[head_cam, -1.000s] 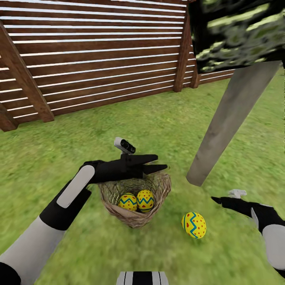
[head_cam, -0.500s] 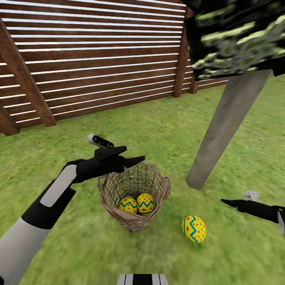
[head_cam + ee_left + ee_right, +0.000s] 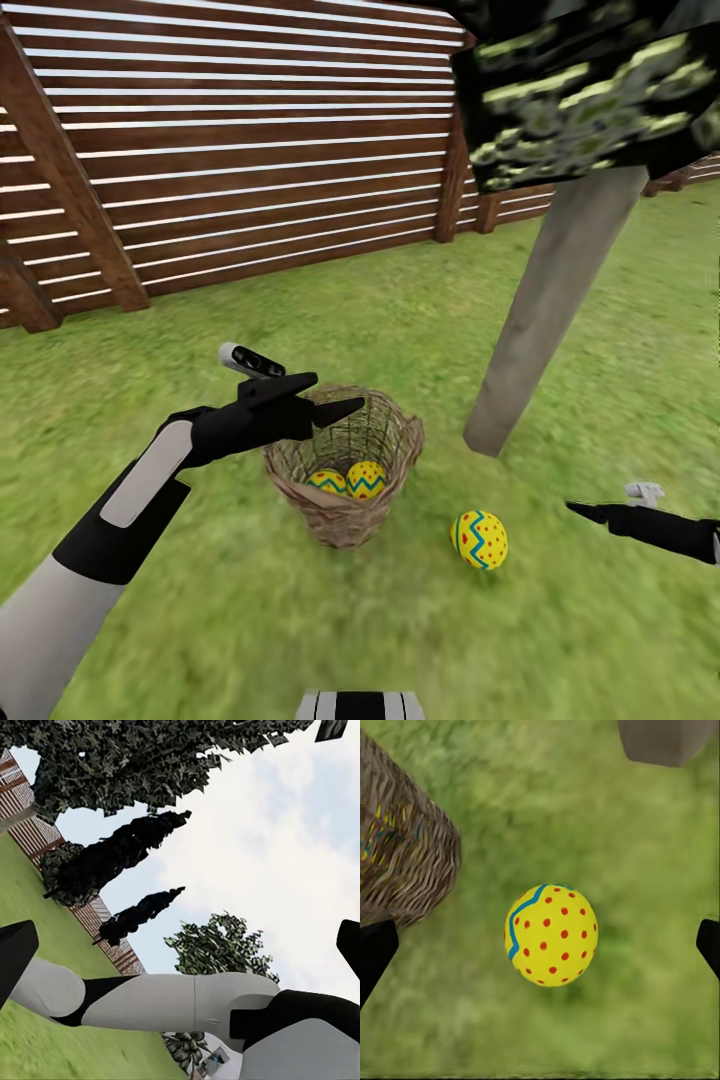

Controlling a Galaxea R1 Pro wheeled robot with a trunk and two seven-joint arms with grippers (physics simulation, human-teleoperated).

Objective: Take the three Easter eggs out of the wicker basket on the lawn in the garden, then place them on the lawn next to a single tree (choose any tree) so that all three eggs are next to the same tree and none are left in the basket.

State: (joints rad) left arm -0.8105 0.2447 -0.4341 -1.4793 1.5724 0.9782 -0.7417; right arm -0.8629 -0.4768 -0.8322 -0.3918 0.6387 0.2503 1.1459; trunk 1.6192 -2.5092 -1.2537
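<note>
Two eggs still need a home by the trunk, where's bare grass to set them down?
Bare lawn lies right of the tree trunk, and between trunk and fence. The strip between wicker basket, the egg on the grass and the trunk's foot is tighter.

You are looking at a left arm [image 3: 120,520] showing pale grey shells over black joints, with a grey oval panel on the black forearm. The left gripper [image 3: 325,400] is showing black pointed fingers under a small white-and-black camera pod [image 3: 250,360]. The right gripper [image 3: 590,511] is showing black too.
</note>
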